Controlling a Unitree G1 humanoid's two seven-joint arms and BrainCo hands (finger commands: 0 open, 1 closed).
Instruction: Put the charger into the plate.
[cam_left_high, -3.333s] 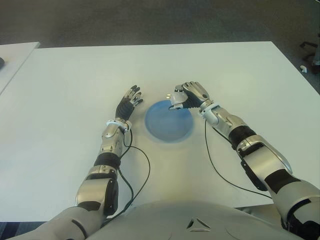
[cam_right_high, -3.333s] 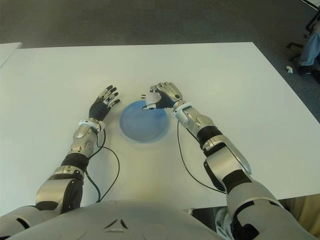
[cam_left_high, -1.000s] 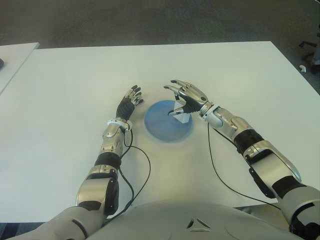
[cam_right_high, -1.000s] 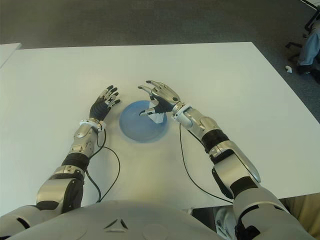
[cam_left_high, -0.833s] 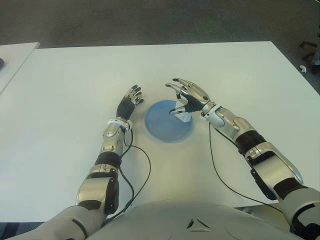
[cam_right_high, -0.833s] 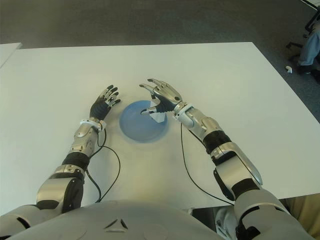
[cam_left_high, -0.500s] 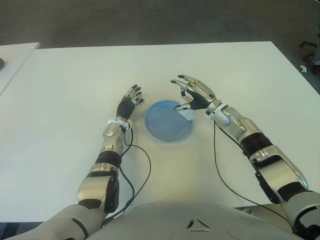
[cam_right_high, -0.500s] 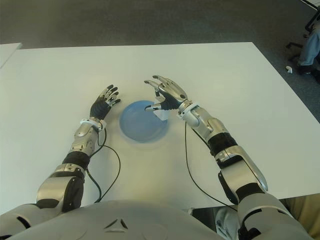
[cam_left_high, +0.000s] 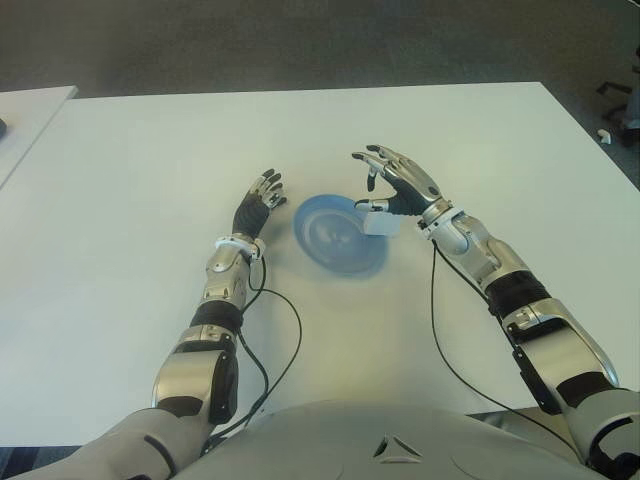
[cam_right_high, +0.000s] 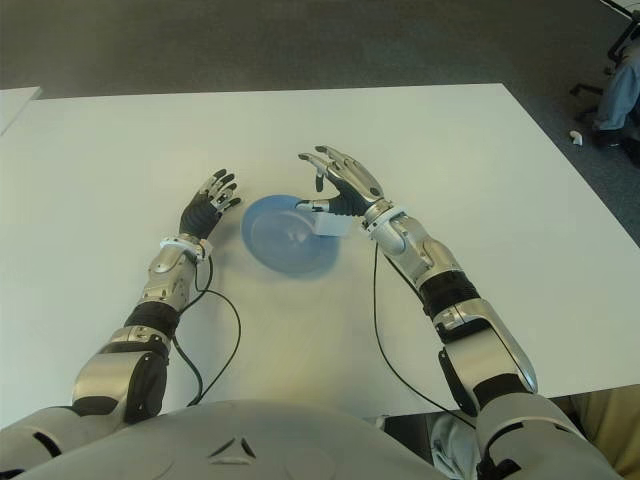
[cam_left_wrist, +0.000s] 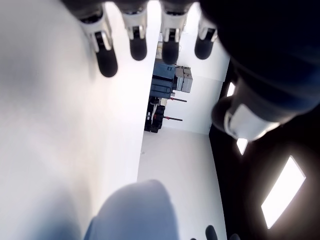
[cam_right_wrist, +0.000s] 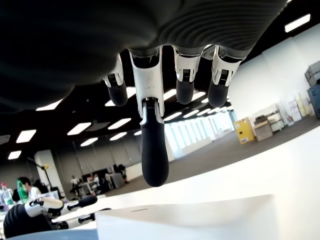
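On the left, the robot's left hand (cam_left_high: 257, 207) is showing spread above the wide white desk (cam_left_high: 130, 180), holding nothing, just beside the left rim of the round blue plate (cam_left_high: 335, 240). The plate is looking tilted, its inner face turned up toward the camera. A small white block-shaped charger (cam_left_high: 381, 222) is sitting at the plate's right edge, touching it. The right hand (cam_left_high: 398, 184) is hovering just above the charger with fingers (cam_right_wrist: 152, 150) splayed wide, gripping nothing; whether the thumb is touching the charger cannot be told. Bare desk is stretching away beyond the plate and both hands.
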